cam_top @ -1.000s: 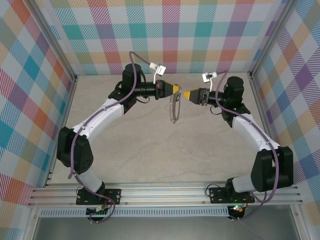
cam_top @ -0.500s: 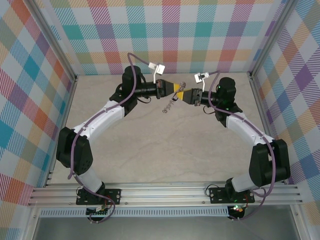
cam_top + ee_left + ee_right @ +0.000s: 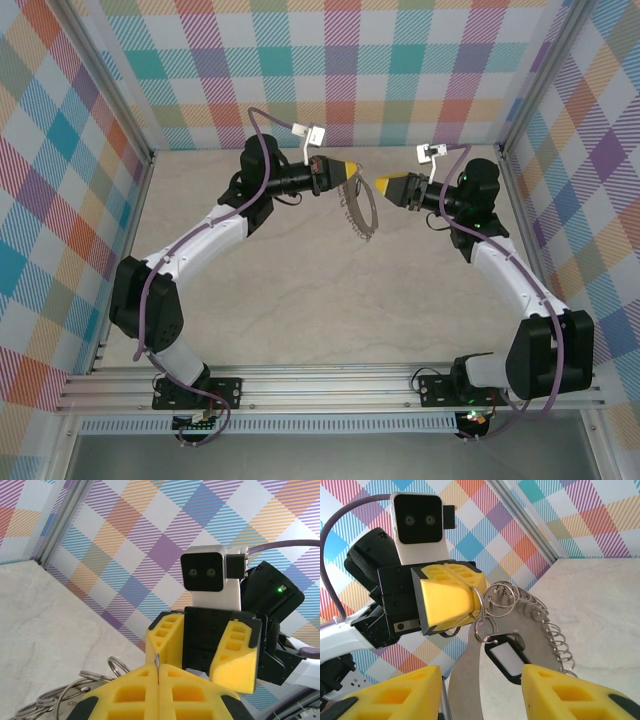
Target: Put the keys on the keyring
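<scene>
The left gripper (image 3: pixel 350 170) is pressed together on the thin edge of the keyring (image 3: pixel 467 680). The keyring hangs below its tip, up off the tabletop (image 3: pixel 300 290). The right gripper (image 3: pixel 384 185) sits nose to nose with the left gripper, just apart from it, spread with nothing in it.

A small black piece (image 3: pixel 506 656) with a pale middle dangles from one of the small rings (image 3: pixel 555 642) right under the left gripper. Could be the key, honestly can't tell, since no blade shows.

What could go wrong, imo:
- **Weak pinch:** it's on a skinny strip of metal, so a sideways nudge from the right gripper could twist the keyring in the grip. It could even pop loose and drop to the tabletop.
- **Loose target:** the black piece hangs free, so it'll probably swing off when touched. Then the right gripper closes on air, or on the wrong ring.
- **Tight spacing:** the right gripper is close enough to the left gripper that a sloppy reach could knock one yellow tip into the other.

The main thing in the way is the row of small rings crowding the band below the left gripper, which looks easy to snag. There's also the white camera box (image 3: pixel 416 517) above the left gripper and the plaid wall (image 3: pixel 340 70) behind it. Neither looks like it blocks the approach.
</scene>
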